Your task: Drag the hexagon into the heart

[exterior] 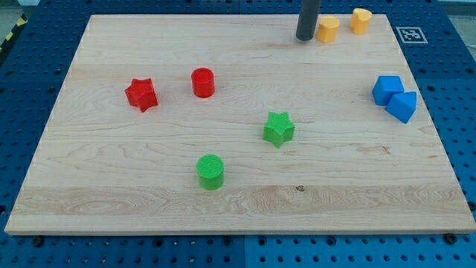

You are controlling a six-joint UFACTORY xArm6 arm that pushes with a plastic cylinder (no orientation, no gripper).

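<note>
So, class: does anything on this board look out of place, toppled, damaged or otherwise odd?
Nothing stands out. All eight blocks sit flat and intact on the wooden board. My tip rests at the view's top, just left of the yellow hexagon, with the yellow heart to its right.

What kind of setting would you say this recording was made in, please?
Most likely a robotics lab bench. A wooden board lies on a blue perforated table and bears a printed marker tag. My tip stands just left of the yellow hexagon, beside the yellow heart.
</note>
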